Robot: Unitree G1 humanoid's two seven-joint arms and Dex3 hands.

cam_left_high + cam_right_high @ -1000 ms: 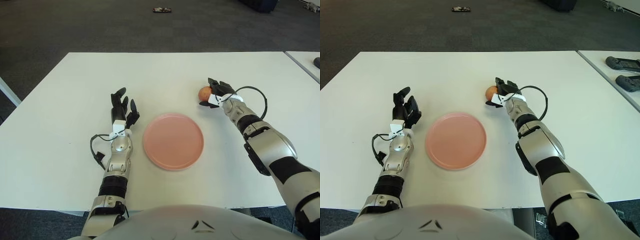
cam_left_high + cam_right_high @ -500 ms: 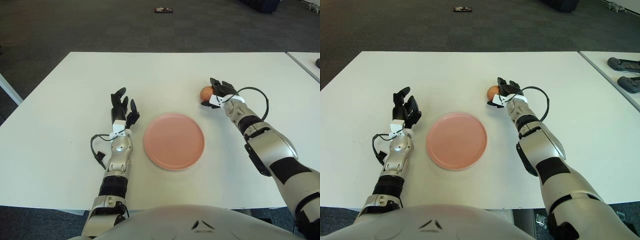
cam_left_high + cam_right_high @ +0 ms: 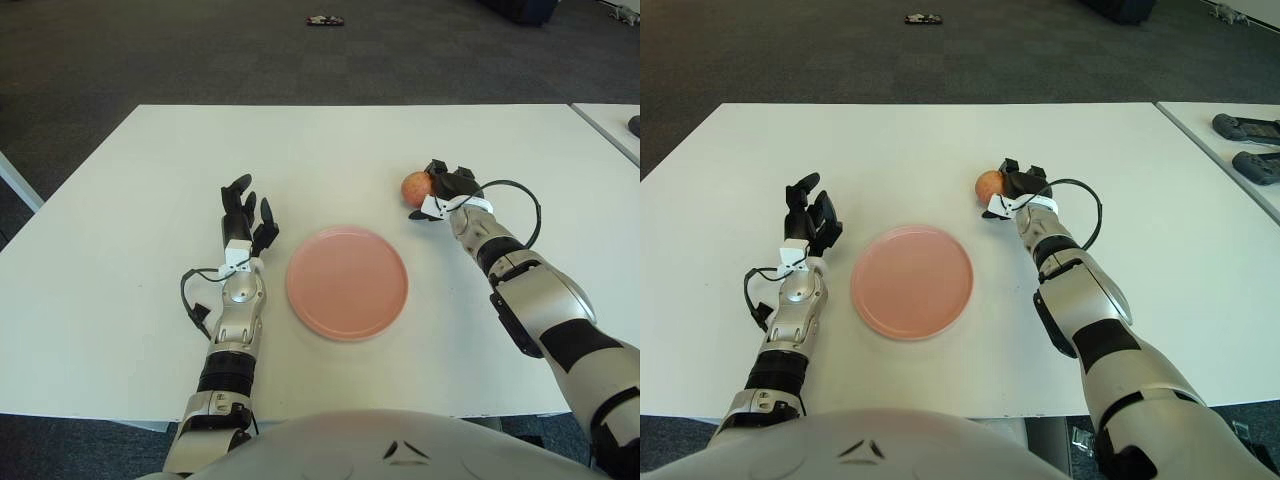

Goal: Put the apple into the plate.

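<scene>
Apple [image 3: 414,187] sits on the white table [image 3: 120,200], well right of and beyond the pink plate [image 3: 346,282], not in it. My right hand [image 3: 447,189] is against the apple's right side, fingers partly wrapped on it; can't tell if the grip is firm. Step in hand: the grasp. Next I judge I need to close securely, lift, carry left and toward me over the plate, then release. My left hand [image 3: 243,217] shows left of the plate, fingers spread, holding nothing.

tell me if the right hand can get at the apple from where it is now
Probably yes: the right hand is already against the apple, fingers touching its right side, with nothing between them. Whether the hold is firm is unclear.
</scene>
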